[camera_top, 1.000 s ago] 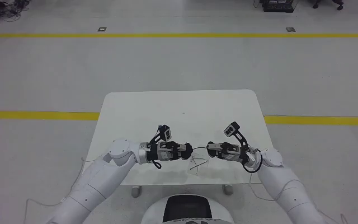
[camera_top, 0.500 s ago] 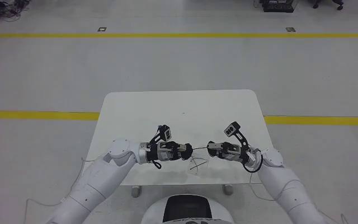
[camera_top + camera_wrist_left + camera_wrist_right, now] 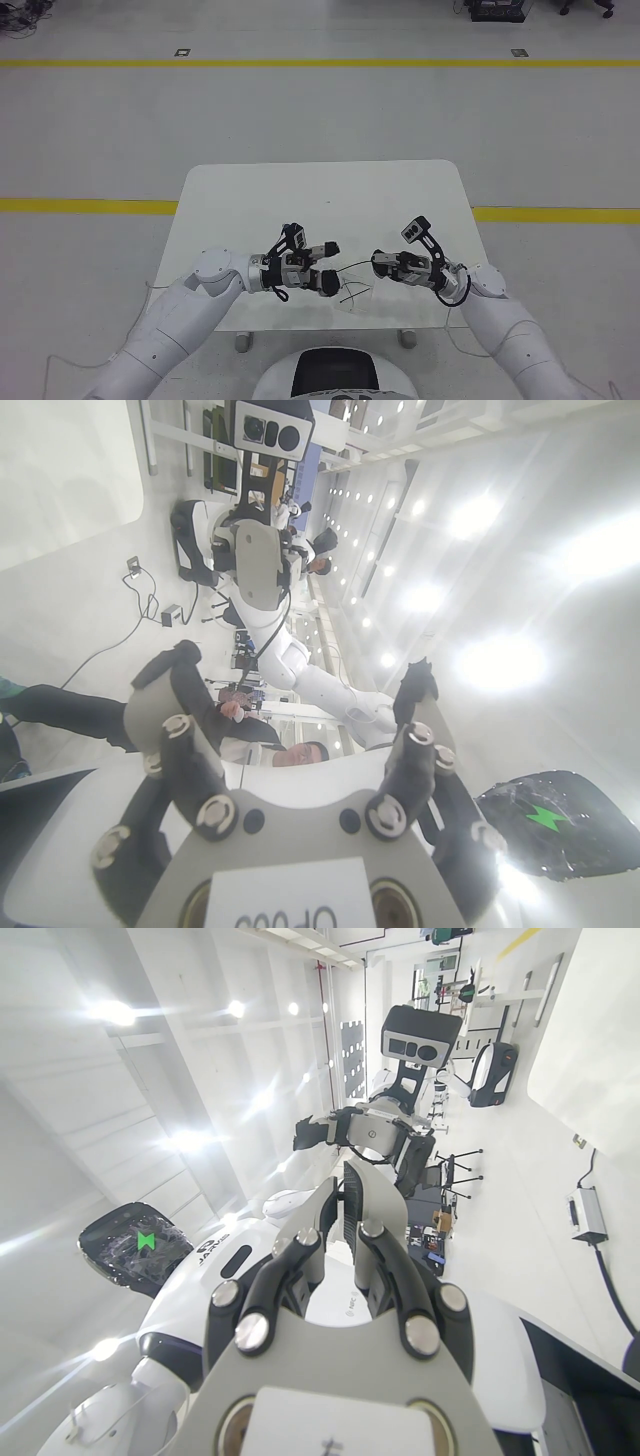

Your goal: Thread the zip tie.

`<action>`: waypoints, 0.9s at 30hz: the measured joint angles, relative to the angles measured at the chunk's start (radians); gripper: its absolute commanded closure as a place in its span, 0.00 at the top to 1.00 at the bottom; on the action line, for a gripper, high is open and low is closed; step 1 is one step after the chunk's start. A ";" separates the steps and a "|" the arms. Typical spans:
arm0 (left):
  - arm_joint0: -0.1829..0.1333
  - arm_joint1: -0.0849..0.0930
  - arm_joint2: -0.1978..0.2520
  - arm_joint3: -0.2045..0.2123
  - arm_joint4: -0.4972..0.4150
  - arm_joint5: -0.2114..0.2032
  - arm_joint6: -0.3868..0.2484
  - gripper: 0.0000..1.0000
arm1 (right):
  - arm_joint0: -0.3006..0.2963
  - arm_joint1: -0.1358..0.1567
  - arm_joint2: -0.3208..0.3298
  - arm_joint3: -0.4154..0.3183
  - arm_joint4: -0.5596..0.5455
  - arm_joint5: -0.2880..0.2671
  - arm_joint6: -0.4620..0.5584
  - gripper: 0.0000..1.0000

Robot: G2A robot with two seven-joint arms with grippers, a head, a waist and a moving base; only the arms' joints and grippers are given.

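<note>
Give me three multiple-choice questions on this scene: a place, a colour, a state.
1. Where are the left gripper and right gripper? A. over the table's near half B. over its far edge C. over bare floor
2. What colour are the floor stripes? A. red B. yellow C. blue
3. How is the left gripper? A. wide open B. shut on a cup C. shut, empty
1 A: both are above the half nearest the robot. 2 B: both stripes are yellow. 3 A: its fingers are spread, empty; the right gripper holds the zip tie.
</note>
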 measured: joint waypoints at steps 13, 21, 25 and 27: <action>0.006 -0.006 0.019 -0.024 0.047 -0.006 0.129 1.00 | -0.027 -0.005 0.003 -0.041 0.030 -0.017 -0.051 0.00; 0.012 -0.014 0.045 -0.067 0.109 -0.006 0.296 1.00 | -0.031 -0.017 0.013 -0.039 0.053 -0.017 -0.056 0.00; 0.014 -0.014 0.042 -0.073 0.114 -0.025 0.314 1.00 | -0.029 -0.018 0.019 -0.035 0.050 -0.017 -0.075 0.00; 0.014 -0.014 0.042 -0.073 0.114 -0.024 0.313 1.00 | -0.029 -0.018 0.019 -0.036 0.050 -0.017 -0.073 0.00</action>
